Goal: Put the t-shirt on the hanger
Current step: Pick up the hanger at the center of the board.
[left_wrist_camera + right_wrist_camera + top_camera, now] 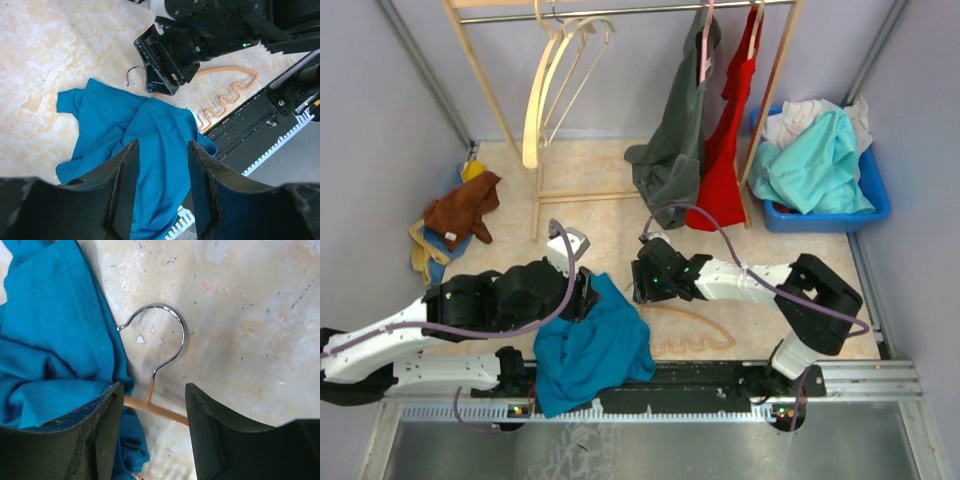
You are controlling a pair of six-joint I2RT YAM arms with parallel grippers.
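Hanger-grab step. My right gripper (154,390) parted astride hanger (159,411) neck; left gripper (162,145) parted, empty, above t-shirt (150,125). Next: clamp neck.

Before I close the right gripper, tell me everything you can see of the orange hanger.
The hanger is thin, orange and plastic-looking, with a silver metal hook and a wavy zigzag bottom bar. It lies flat on the pale marbled floor, just ahead of the arm bases. The t-shirt lies against its hook end and hides part of one shoulder. The right gripper hangs over the neck, fingers open on either side; whether they touch it cannot be told.
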